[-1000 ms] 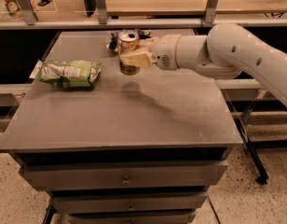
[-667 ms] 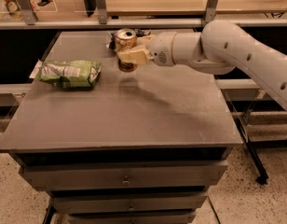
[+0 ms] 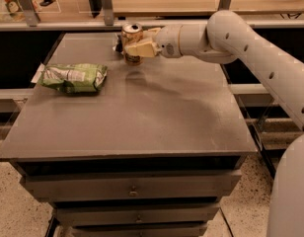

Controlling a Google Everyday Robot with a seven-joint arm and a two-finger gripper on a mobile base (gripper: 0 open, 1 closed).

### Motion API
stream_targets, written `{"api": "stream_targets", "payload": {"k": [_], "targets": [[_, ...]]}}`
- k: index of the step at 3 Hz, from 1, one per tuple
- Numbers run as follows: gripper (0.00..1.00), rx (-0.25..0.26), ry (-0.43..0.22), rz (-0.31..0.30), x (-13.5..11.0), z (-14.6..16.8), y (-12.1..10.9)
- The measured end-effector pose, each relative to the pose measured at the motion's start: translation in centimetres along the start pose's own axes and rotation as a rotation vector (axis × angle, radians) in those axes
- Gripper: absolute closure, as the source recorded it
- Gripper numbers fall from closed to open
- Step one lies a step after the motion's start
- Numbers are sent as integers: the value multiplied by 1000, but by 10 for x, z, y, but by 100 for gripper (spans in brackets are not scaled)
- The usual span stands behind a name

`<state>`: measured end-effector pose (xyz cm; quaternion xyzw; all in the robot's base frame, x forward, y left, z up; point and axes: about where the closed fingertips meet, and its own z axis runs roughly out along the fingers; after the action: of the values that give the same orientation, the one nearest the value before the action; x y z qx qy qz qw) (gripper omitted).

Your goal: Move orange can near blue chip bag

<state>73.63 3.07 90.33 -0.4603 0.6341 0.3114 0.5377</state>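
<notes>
The orange can [image 3: 132, 35] stands upright between the fingers of my gripper [image 3: 134, 47], near the table's far edge. The gripper is shut on the can and holds it slightly above the table top, with its shadow on the surface just in front. The white arm reaches in from the right. A small dark piece of the blue chip bag [image 3: 117, 46] shows just left of the can, right behind it. Most of the bag is hidden by the can and the gripper.
A light green chip bag [image 3: 73, 77] lies on the left side of the grey table [image 3: 142, 122]. A rail and shelf run behind the table's far edge. Drawers sit below the front edge.
My gripper has carried the orange can a little farther back toward the table's far edge, closer to the blue chip bag. The green bag has not moved.
</notes>
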Motion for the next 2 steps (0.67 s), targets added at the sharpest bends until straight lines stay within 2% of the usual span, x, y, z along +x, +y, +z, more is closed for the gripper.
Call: {"api": "stream_targets", "payload": {"k": [1,2], "targets": [[100,0,0,0,0,0,0],[100,88,48,-20,10,15,-15]]}}
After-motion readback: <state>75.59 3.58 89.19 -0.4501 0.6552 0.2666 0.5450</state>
